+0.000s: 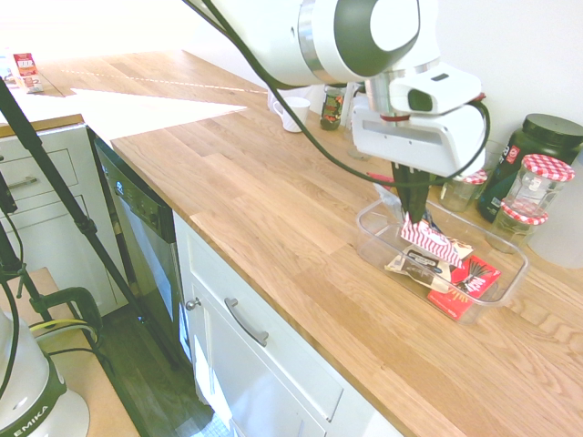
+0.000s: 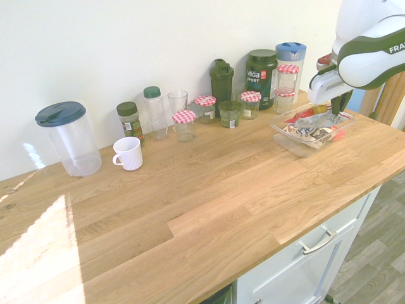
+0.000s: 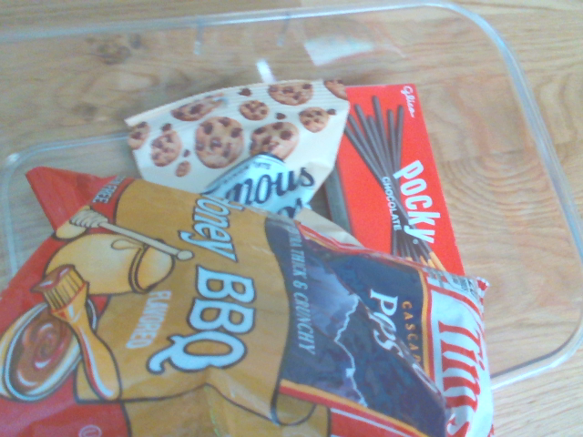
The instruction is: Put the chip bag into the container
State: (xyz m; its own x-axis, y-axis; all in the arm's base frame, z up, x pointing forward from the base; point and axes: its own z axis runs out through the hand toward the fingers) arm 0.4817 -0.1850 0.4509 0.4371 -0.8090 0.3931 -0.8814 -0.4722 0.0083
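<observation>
Red-and-white striped ends on the chip bag [image 1: 432, 242], with a dark blue and orange face between. Likely very light, mostly air and thin film: soft in the middle, slick on the printed face, stiffer only along the crimped seams. Probably brittle inside, so best spared any hard squeeze or push downward. Best taken by a fold of loose film or by an end seam, well clear of the puffed belly.

Pincer [image 1: 414, 220] closed right down, pointing steeply downward, with a pinch of the chip bag's film apparently caught between the tips. Depth of the bite: cannot tell.

Chip bag inside the outline of the clear container [image 1: 522, 275], over the cookie packet [image 3: 223, 127] and partly over the Pocky box [image 3: 401, 173]. Full weight on them or partly hung from the pincer: cannot tell.

Long axis slantwise, from the Honey BBQ end to the striped end with the brand name; striped brand end pointed toward the Pocky box. Printed face toward the wrist camera, somewhat buckled rather than flat. With such slack film, likely to sag or swing round on release. Better to lower gently, then open, watching for film clinging to a fingertip.
</observation>
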